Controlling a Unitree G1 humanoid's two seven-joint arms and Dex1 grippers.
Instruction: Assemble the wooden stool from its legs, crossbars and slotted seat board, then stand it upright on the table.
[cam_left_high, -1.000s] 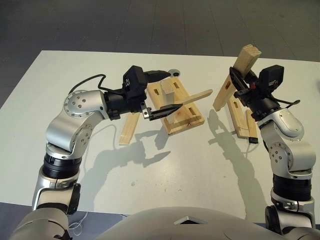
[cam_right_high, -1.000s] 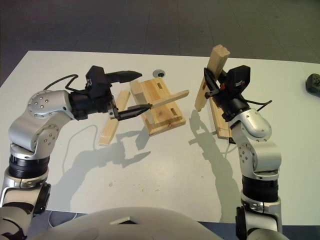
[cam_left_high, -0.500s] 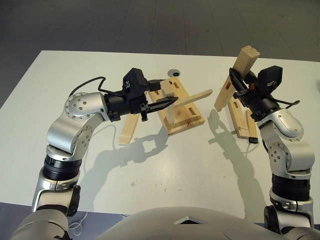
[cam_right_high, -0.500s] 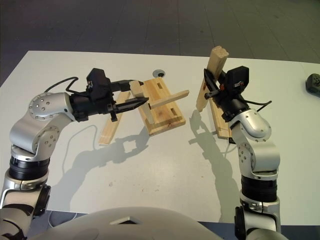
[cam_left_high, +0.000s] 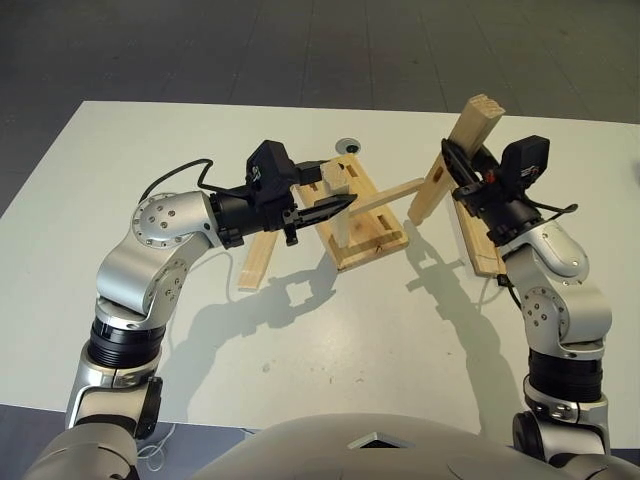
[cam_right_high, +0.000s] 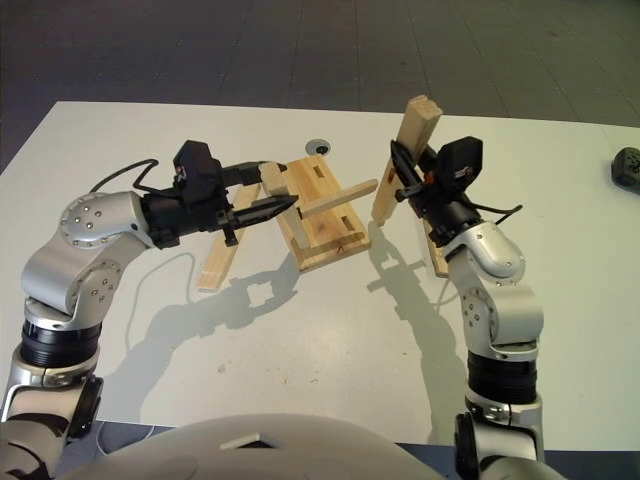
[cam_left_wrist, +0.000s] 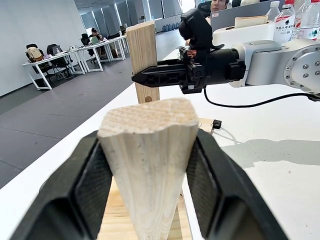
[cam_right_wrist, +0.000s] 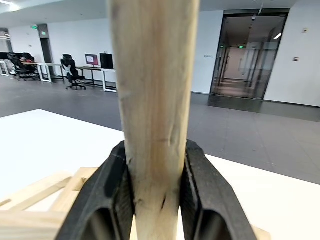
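Note:
The slotted seat board (cam_left_high: 377, 233) lies flat at the table's middle. A short wooden leg (cam_left_high: 334, 188) stands upright on it, and my left gripper (cam_left_high: 341, 202) is shut on that leg (cam_left_wrist: 145, 131). A thin crossbar (cam_left_high: 392, 195) sticks out level from the upright leg toward the right. My right gripper (cam_left_high: 458, 172) is shut on a second, longer leg (cam_left_high: 456, 160), held tilted in the air just right of the crossbar's end; the same leg (cam_right_wrist: 152, 80) sits between black fingers (cam_right_wrist: 118, 186).
A loose wooden piece (cam_left_high: 258, 256) lies left of the board, under my left arm. Another flat piece (cam_left_high: 479, 240) lies on the table under my right arm. A round hole (cam_left_high: 347, 146) is behind the board, and a dark object (cam_right_high: 626, 165) sits at the far right edge.
My left gripper went from open to shut on the upright leg. My right arm has carried its leg leftward, close to the crossbar's end.

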